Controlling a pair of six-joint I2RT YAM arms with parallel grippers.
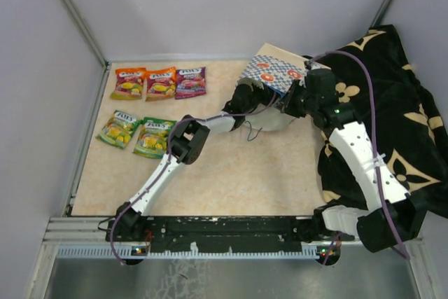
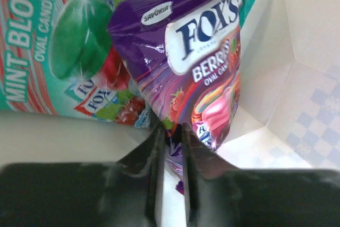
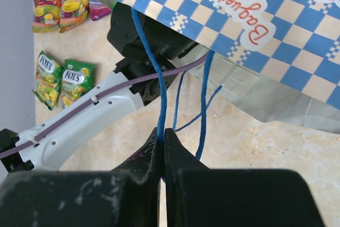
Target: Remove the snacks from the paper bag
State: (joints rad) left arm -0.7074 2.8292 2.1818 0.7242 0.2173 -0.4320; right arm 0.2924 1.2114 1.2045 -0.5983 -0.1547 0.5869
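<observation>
Packet (image 2: 196, 62) inside bag (image 1: 276, 73), dead ahead of left gripper (image 2: 171, 147), long axis running away from it; lower edge pinched between near-closed jaws. Right gripper (image 3: 163, 142) clamped tight on cord (image 3: 151, 67), farther off.

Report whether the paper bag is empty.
Not empty. Inside the bag, the left wrist view shows a purple packet pinched by the left gripper, and a teal packet beside it.

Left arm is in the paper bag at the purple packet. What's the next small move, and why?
Probably draw the left gripper out of the beige paper bag: its jaws look pinched on the lower edge of the purple glossy candy packet, while the right gripper holds the blue cord handle.
</observation>
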